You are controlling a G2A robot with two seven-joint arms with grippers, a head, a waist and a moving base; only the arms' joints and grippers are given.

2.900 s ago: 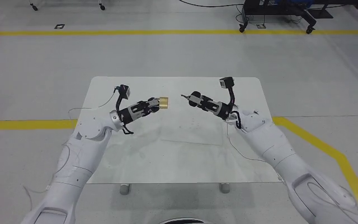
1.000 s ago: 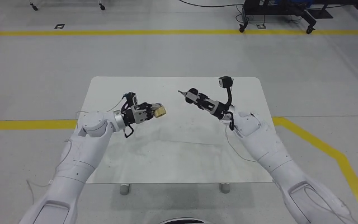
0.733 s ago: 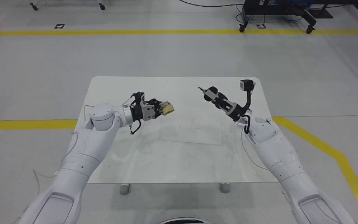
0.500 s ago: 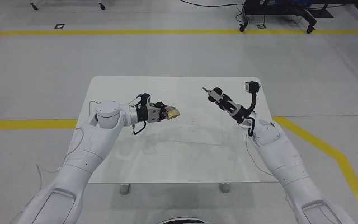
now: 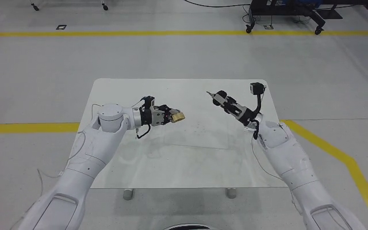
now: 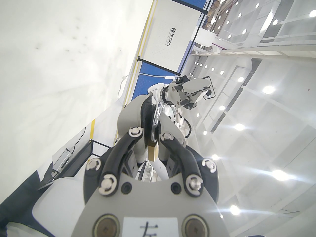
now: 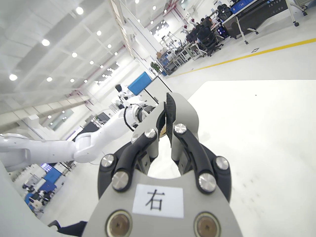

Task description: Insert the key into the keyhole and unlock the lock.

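A brass padlock (image 5: pixel 179 117) with a silver shackle hangs above the left middle of the white table (image 5: pixel 184 155), and my left gripper (image 5: pixel 171 117) is shut on it. In the left wrist view the lock body (image 6: pixel 153 152) sits between the black fingers (image 6: pixel 133 140), shackle (image 6: pixel 156 120) pointing away. My right gripper (image 5: pixel 220 99) is shut on the small key (image 5: pixel 210 93), whose tip points to the back left, past the lock, across a gap of air. In the right wrist view that gripper (image 7: pixel 168 106) has its pads pressed together and the key is hidden.
The table's bare top lies under both grippers. Yellow floor lines (image 5: pixel 172 33) run behind and beside it. The far right gripper (image 6: pixel 188 93) shows beyond the lock in the left wrist view.
Earlier the left gripper carried the padlock rightward toward the table's middle, and the right gripper with the key drew back to the right. Only the left gripper is nearly still in the last half second.
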